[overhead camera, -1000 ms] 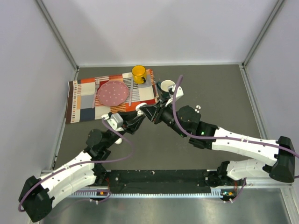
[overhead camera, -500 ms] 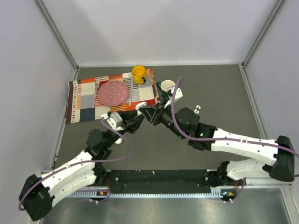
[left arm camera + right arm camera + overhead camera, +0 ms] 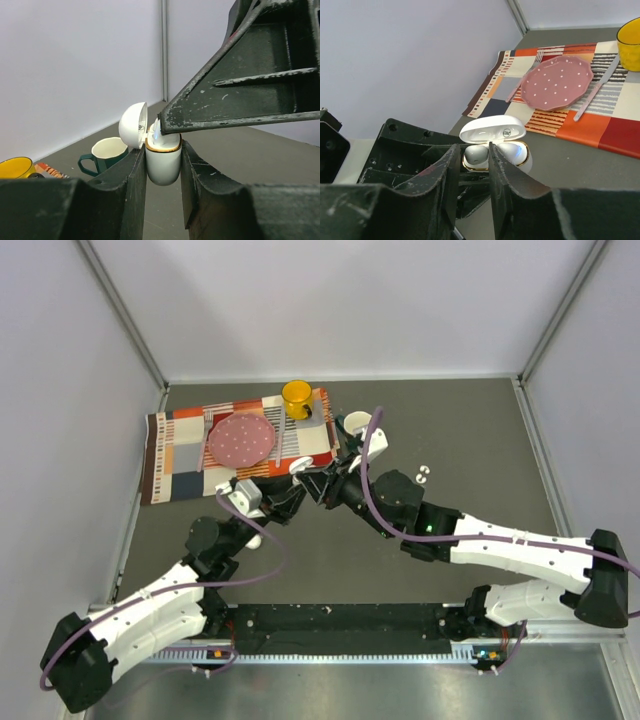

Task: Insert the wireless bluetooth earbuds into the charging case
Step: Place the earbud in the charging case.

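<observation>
Left hand (image 3: 163,174) grips glossy white, gold-rimmed charging case (image 3: 163,161), lid open

- The plate (image 3: 240,439) is lying on the middle of the placemat (image 3: 180,455).
- A fork (image 3: 525,77) is lying just left of the plate and a knife (image 3: 595,97) just right of it, both on the placemat.
- One mug (image 3: 297,398) is standing on the placemat's far right corner.
- A second mug (image 3: 358,424) is standing on the table (image 3: 470,440), just beyond the placemat's right edge.
- The charging case (image 3: 163,167) is sitting upright between the fingers of the left gripper (image 3: 162,152), just off the placemat's near right corner.
</observation>
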`<state>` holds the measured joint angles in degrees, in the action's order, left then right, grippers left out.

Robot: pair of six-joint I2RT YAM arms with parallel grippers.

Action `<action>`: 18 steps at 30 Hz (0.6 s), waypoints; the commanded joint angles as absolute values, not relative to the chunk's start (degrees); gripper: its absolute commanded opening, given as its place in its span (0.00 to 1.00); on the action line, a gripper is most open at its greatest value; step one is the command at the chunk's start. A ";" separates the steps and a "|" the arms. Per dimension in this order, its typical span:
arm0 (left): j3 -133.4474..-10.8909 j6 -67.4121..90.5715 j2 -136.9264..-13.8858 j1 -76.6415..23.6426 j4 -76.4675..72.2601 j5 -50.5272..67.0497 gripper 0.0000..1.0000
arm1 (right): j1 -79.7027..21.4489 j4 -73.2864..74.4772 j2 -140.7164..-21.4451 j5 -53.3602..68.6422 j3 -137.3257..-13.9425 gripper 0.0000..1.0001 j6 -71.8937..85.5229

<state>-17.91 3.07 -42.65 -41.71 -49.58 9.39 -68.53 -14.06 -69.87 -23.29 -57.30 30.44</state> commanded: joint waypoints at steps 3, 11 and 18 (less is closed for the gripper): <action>-19.07 3.34 -41.84 -41.66 -57.39 8.35 0.00 | -69.35 -10.28 -69.35 -24.08 -60.73 0.36 28.56; -19.07 3.34 -41.57 -41.66 -56.69 8.61 0.00 | -69.26 -10.98 -68.47 -23.03 -62.23 0.45 27.69; -18.37 2.90 -39.91 -41.66 -54.41 8.53 0.00 | -69.26 -13.36 -64.96 -21.44 -62.05 0.52 27.07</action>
